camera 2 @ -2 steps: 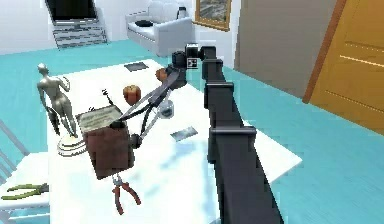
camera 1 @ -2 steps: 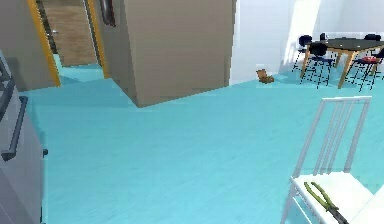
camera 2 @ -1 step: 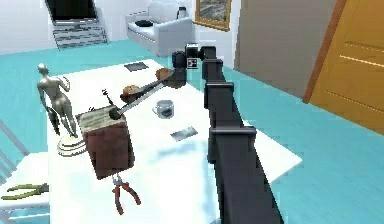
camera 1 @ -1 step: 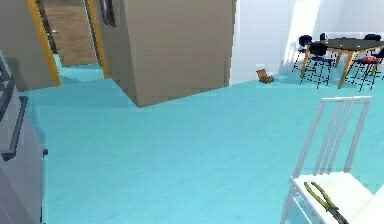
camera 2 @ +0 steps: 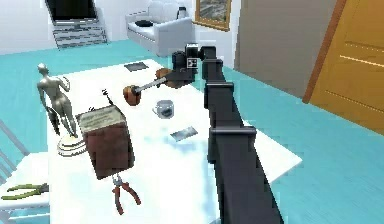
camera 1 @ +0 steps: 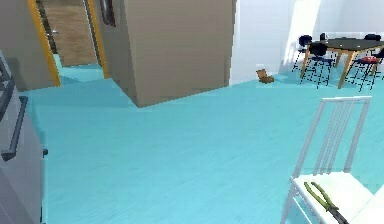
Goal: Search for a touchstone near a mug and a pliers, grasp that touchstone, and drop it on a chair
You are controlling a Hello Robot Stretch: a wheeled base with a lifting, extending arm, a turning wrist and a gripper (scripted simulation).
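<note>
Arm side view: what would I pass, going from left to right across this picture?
green pliers → statue → brown box → mug → arm

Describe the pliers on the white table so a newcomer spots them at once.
In the arm side view, find the white table, then the brown box on it. The pliers lie just below that box; orange handles set them apart from the green-handled pair on the chair.
</note>
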